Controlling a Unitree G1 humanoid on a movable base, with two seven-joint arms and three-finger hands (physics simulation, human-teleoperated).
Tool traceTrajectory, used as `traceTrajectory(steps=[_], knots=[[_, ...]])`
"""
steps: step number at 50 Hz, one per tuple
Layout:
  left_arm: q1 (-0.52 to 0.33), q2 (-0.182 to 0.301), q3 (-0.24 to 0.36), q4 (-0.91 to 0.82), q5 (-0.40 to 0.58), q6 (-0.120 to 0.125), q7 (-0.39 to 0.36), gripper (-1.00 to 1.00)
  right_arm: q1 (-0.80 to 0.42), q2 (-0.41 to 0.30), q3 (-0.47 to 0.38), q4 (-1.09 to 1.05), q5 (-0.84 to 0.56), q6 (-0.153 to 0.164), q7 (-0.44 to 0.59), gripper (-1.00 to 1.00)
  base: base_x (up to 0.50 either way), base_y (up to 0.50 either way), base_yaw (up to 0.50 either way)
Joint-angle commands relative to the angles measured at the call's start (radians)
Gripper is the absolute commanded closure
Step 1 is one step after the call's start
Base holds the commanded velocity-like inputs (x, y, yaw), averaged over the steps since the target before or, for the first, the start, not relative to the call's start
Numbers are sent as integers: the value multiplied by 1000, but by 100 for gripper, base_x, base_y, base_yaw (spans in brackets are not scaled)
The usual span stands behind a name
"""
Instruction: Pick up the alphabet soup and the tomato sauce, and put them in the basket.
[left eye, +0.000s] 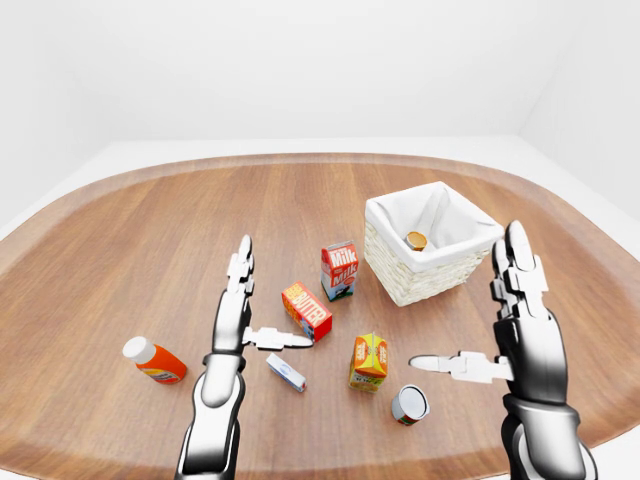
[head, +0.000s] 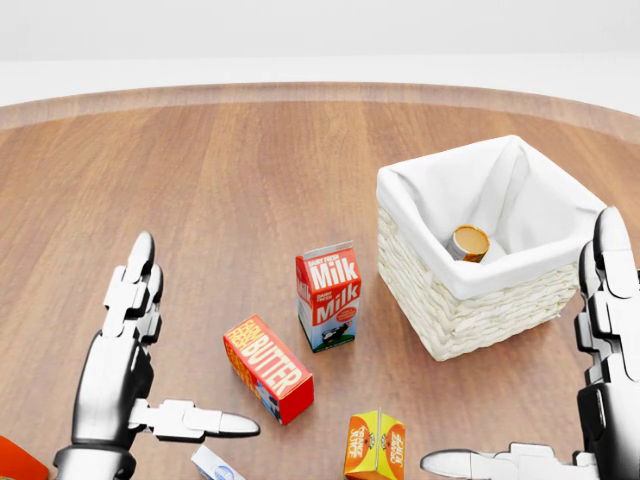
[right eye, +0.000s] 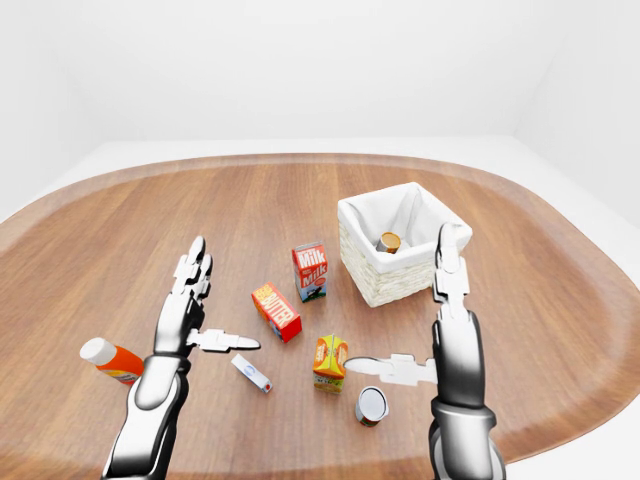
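Silver can (left eye: 409, 404) lying on its side, end facing camera, both robot hands spread.

Wicker basket (head: 450, 310), white cloth lining

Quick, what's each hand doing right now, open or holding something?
Left three-finger metal hand: open, fingers spread, holding nothing.
Right three-finger metal hand: open, fingers spread, holding nothing.
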Motion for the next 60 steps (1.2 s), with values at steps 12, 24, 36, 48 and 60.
traceTrajectory(steps=[12,24,36,48,60], knots=[[4,-1,4,-7,-8,0,3,-100,78,17,3,4,29,0,24,-100,0,0,0],[1,0,5,-4,-9,0,4,-100,135,26,28,-21,43,0,39,-100,0,0,0],[6,-1,3,-5,-8,0,2,-100,186,20,43,7,49,0,34,-100,0,0,0],[5,-2,1,-11,-6,0,3,-100,204,17,39,63,43,0,29,-100,0,0,0],[8,-1,2,-10,-7,0,2,-100,217,20,44,70,36,0,29,-100,0,0,0]])
